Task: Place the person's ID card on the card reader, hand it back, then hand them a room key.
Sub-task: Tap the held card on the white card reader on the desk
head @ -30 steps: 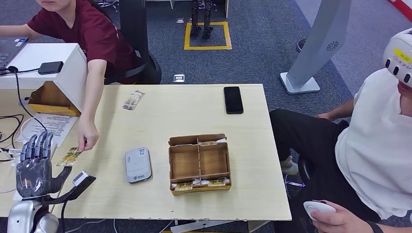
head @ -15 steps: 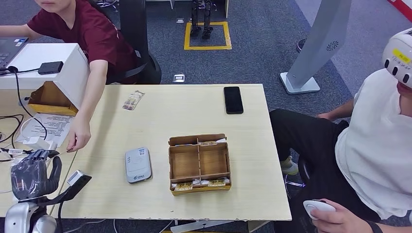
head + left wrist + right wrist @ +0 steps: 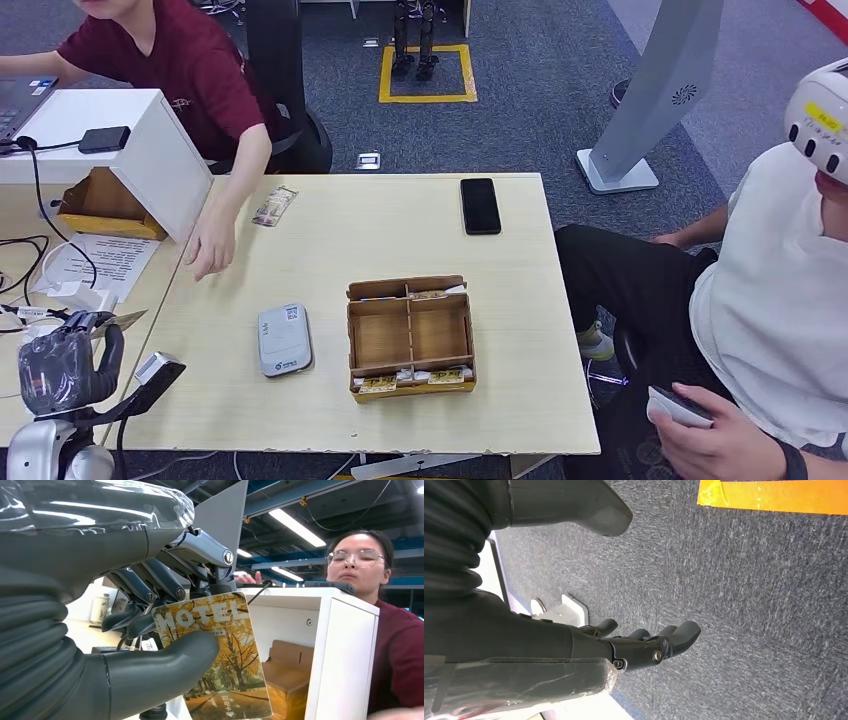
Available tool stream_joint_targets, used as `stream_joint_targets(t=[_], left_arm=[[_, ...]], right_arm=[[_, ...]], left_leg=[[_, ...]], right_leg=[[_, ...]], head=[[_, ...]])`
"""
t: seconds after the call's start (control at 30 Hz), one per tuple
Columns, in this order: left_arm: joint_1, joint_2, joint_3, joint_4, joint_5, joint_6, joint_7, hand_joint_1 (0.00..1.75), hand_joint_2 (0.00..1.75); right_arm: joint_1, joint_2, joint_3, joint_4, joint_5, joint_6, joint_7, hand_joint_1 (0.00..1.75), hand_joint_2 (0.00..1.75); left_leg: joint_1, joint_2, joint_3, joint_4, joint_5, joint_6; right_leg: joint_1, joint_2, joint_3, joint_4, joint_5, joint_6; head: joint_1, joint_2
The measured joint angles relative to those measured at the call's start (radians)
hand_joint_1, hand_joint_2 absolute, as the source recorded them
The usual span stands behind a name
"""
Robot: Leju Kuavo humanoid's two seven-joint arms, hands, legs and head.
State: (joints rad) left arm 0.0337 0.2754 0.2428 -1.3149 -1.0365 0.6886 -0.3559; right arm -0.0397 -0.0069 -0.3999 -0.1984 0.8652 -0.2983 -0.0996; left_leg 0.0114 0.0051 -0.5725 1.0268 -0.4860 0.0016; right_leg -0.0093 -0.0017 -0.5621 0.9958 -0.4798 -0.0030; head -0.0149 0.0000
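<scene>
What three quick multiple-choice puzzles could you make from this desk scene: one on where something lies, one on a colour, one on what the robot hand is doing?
1. Where is the black phone?
A. Inside the wooden box
B. On the table near its far edge
C. On the floor

2. What colour is the card reader?
A. Red
B. Green
C. Light grey

3. What is the left robot hand doing?
A. Holding a card
B. Lying flat on the table
C. Pressing the phone

Answers: 1 B, it lies beyond the wooden box. 2 C, its case is pale grey. 3 A, the thumb pins the card marked MOTEL.
</scene>
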Motion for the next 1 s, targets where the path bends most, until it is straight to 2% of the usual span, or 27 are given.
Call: stream_joint_targets(t=[0.17,0.27,0.37,0.47,0.6,1.0], left_arm=[[0.003,-0.001,0.0,-0.006,0.025,-0.003,-0.016,1.75,1.75],[0.007,-0.005,0.0,-0.023,0.103,-0.027,-0.047,1.75,1.75],[0.009,-0.015,-0.001,-0.045,0.254,-0.129,-0.074,1.75,1.75],[0.009,-0.037,-0.007,-0.073,0.454,-0.299,-0.085,1.75,1.75],[0.015,-0.066,-0.028,-0.119,0.634,-0.481,-0.052,1.75,1.75],[0.066,-0.109,-0.071,-0.216,0.856,-0.703,0.032,1.75,1.75]], right_arm=[[0.0,0.001,-0.003,0.0,0.004,-0.001,0.0,0.0,1.75],[0.0,0.001,-0.005,0.0,0.008,-0.001,0.0,0.0,1.75],[0.0,0.002,-0.014,0.0,0.011,-0.002,-0.001,0.0,1.75],[0.0,0.003,-0.027,0.0,0.009,-0.005,-0.005,0.0,1.75],[0.002,0.005,-0.043,0.0,0.006,-0.006,-0.01,0.0,1.75],[0.006,0.006,-0.074,0.0,0.023,-0.006,-0.012,0.0,1.75]], left_leg=[[0.0,0.0,0.0,0.0,0.0,0.0],[0.0,0.0,0.0,0.0,0.0,0.0],[0.0,0.0,0.0,0.0,0.0,0.0],[0.0,0.0,0.0,0.0,0.0,0.0],[0.0,0.0,0.0,0.0,0.0,0.0],[0.0,0.0,0.0,0.0,0.0,0.0]], right_leg=[[0.0,0.0,0.0,0.0,0.0,0.0],[0.0,0.0,0.0,0.0,0.0,0.0],[0.0,0.0,0.0,0.0,0.0,0.0],[0.0,0.0,0.0,0.0,0.0,0.0],[0.0,0.0,0.0,0.0,0.0,0.0],[0.0,0.0,0.0,0.0,0.0,0.0]], head=[[0.0,0.0],[0.0,0.0],[0.0,0.0],[0.0,0.0],[0.0,0.0],[0.0,0.0]])
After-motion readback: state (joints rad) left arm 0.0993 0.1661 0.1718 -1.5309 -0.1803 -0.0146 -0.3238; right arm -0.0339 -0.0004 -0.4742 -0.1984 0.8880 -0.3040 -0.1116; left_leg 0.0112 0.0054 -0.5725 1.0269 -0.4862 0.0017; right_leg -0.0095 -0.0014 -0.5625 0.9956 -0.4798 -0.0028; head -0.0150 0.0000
